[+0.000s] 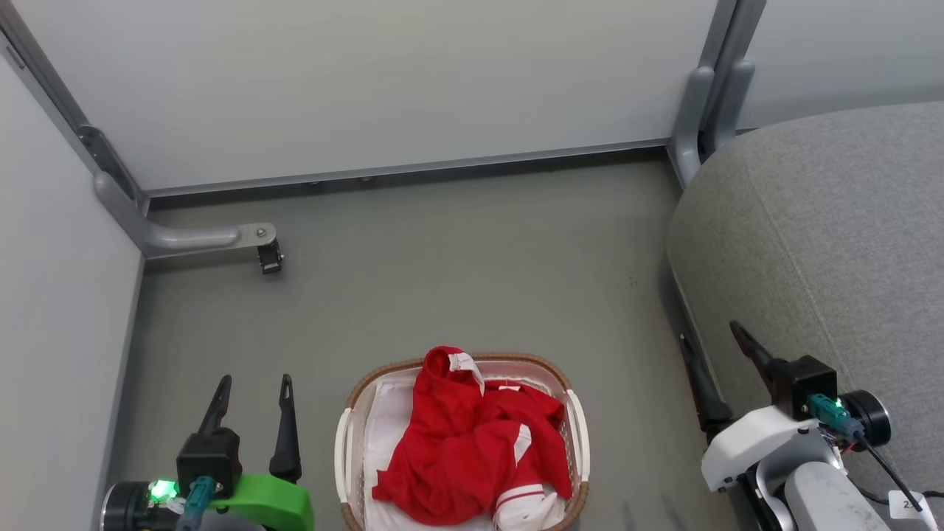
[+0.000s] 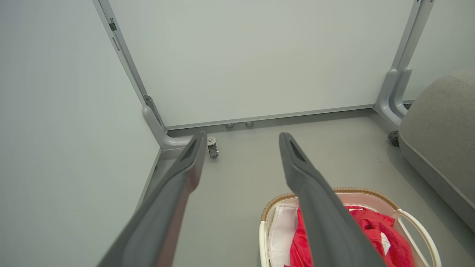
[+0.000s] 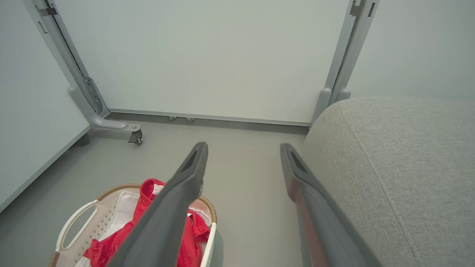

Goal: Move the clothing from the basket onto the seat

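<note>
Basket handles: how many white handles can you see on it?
2. One handle is on the basket's left side, by the left gripper. The other handle is on its right side, toward the sofa. Its near end is cut off, so more may be hidden.

The soft fabric clothing [image 1: 457,450] is bright red, with white striped trim bands. The oval perforated plastic basket [image 1: 549,366] is white with a brown woven rim, and its cloth liner [image 1: 385,435] is white too. The large upholstered seat [image 1: 826,243] is a grey weave. The floor [image 1: 442,258] is dull grey-green. My left end effector [image 1: 255,380] has dark fingers above a bright green collar. My right end effector [image 1: 708,332] has dark fingers on a white housing.
</note>
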Tool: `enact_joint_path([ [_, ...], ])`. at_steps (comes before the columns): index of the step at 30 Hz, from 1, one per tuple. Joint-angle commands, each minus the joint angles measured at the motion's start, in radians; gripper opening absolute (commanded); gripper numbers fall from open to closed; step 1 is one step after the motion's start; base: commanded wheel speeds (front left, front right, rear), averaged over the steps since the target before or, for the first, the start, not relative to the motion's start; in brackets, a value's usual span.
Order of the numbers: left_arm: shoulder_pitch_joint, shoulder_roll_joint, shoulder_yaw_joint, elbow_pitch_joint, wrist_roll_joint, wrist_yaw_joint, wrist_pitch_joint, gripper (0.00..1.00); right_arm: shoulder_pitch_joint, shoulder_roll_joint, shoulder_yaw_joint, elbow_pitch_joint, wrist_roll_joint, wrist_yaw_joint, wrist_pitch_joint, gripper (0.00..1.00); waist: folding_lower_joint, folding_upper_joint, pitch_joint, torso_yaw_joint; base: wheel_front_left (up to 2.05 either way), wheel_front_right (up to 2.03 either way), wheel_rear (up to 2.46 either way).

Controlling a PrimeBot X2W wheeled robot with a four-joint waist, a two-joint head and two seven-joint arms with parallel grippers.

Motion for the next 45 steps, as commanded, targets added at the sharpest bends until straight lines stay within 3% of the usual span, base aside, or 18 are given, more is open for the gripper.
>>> enact_joint_path([
  [1,-0.002,0.000,-0.002,0.005,0.024,-0.005,-0.010,1.00,-0.020,-0.006,0.004,-0.005,-0.022,0.000,-0.009,1.00,-0.0001,-0.0001,0.021,-0.003,0.00,0.00,0.00],
  [25,-0.244,-0.027,-0.119,0.115,0.066,-0.059,-0.016,1.00,-0.220,0.029,0.045,-0.092,-0.048,0.000,-0.018,1.00,-0.0001,-0.0001,0.443,-0.145,0.00,0.00,0.00],
  [38,-0.423,-0.016,-0.171,0.299,0.040,-0.105,-0.016,1.00,-0.303,0.068,0.047,-0.148,-0.044,0.000,-0.018,1.00,-0.0001,-0.0001,0.642,-0.205,0.00,0.00,0.00],
  [45,-0.512,-0.010,-0.279,0.440,-0.030,-0.114,-0.016,1.00,-0.329,0.074,0.070,-0.141,-0.034,0.000,-0.018,1.00,-0.0001,-0.0001,0.699,-0.229,0.00,0.00,0.00],
])
